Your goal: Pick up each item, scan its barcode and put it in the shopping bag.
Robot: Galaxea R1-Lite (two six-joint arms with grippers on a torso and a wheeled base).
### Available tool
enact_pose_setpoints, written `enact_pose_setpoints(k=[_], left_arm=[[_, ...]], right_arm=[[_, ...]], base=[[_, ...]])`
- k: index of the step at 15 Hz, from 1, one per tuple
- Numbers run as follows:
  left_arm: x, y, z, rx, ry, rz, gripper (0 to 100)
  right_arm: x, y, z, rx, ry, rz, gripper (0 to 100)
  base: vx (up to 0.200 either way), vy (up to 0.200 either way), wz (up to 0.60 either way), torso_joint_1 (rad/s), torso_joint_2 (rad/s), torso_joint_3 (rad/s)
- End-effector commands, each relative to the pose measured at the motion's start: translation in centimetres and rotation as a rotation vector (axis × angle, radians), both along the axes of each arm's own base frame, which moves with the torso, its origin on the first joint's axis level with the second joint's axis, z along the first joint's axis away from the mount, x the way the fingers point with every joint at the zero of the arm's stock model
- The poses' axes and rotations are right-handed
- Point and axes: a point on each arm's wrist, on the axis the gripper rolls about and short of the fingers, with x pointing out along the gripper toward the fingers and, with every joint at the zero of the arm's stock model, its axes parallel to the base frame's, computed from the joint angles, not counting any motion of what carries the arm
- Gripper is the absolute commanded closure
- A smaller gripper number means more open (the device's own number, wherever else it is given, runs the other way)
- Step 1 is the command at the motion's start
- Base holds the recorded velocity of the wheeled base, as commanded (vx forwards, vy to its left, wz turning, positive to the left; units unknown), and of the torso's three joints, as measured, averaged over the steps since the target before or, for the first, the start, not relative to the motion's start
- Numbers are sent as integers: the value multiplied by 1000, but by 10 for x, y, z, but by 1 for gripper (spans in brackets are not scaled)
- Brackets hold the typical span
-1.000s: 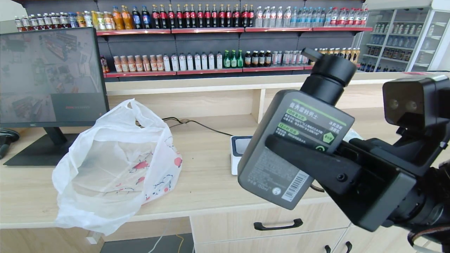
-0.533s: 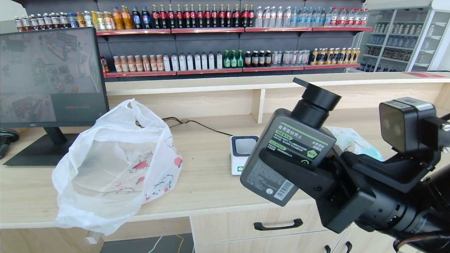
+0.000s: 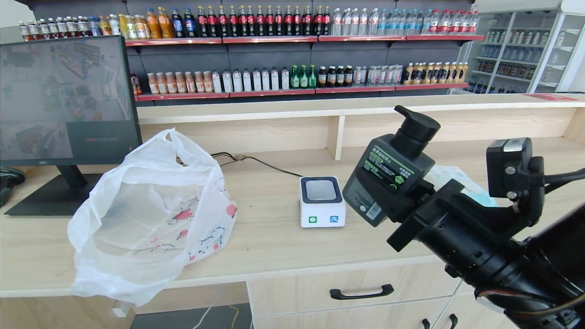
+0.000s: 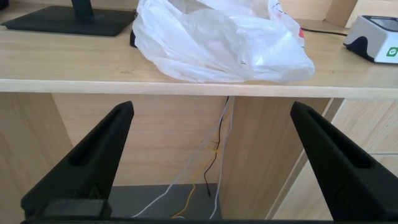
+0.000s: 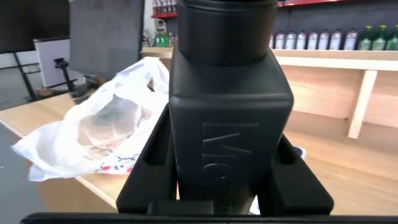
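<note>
Landmark: small white box-shaped barcode scanner with a dark glass top (image 3: 321,201); sat on the pale wooden counter (image 3: 274,242), glass facing up.
Item in hand: dark grey squarish plastic pump bottle with a black pump head (image 3: 388,176); hung in the air just right of the scanner, tilted, pump head pointing up and away from it; lower corner near the scanner but apart.
Barcode: white striped patch (image 3: 374,211) low on the bottle's labelled face; turned up and outward, not down at the scanner glass.
Right gripper (image 3: 413,201): clamped on the bottle's lower body, one black finger pressed against each side.
Left gripper (image 4: 211,112): fingers spread wide, nothing between them; held in front of the counter edge, well left of the scanner.
Shopping bag: thin white plastic bag with red print (image 3: 151,214); slumped on the counter well left of the scanner, mouth loosely open.
Also there: pale blue and white soft packet (image 3: 461,185), on the counter right of the scanner, behind the bottle.
Step, as judged: scan not yet made.
Risk, no read: likely if the barcode stayed turned away from the glass; called for a roll of the wrist.
Risk, knock: corner close enough to shove the light scanner during that roll.
Risk, slip: smooth plastic gripped low, so could pivot between the fingers.
Risk, bagging: limp bag might fold shut under the bottle.
</note>
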Motion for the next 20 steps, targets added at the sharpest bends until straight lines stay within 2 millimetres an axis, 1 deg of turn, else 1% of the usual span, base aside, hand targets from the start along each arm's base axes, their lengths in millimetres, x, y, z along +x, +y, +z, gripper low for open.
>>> enact_pose_setpoints(k=[1,3,4,5,6,8,9,10,12,15,16,17,20], left_arm=[[0,0,0,0,-1,0,0],[0,0,0,0,-1,0,0],[0,0,0,1,-1,-1,0],[0,0,0,1,-1,0,0],[0,0,0,0,-1,0,0],[0,0,0,0,-1,0,0],[0,0,0,1,-1,0,0],[0,0,0,0,-1,0,0],[0,0,0,1,-1,0,0],[0,0,0,-2,-1,0,0],[0,0,0,-2,-1,0,0],[0,0,0,-2,-2,-1,0],[0,0,0,-2,-2,0,0]], right_arm=[[8,-4,-7,-21,18,-54,100],[23,-14,-9,-22,27,-120,100],[32,-23,-9,-20,28,-169,100],[34,-26,-9,-19,25,-182,100],[49,-42,-7,-12,18,-263,100],[50,-48,-10,-13,18,-308,100],[60,-54,-8,4,6,-390,100],[68,-56,-6,19,0,-433,100],[69,-56,-13,-4,19,-437,100],[66,-54,-18,8,49,-378,100],[69,-54,-18,15,51,-381,100],[74,-54,-22,16,66,-388,100],[82,-48,-25,16,66,-380,100]], base=[[0,0,0,0,0,0],[0,0,0,0,0,0],[0,0,0,0,0,0],[0,0,0,0,0,0],[0,0,0,0,0,0],[0,0,0,0,0,0],[0,0,0,0,0,0],[0,0,0,0,0,0],[0,0,0,0,0,0],[0,0,0,0,0,0],[0,0,0,0,0,0],[0,200,0,-2,7,-2],[0,200,0,-1,2,4]])
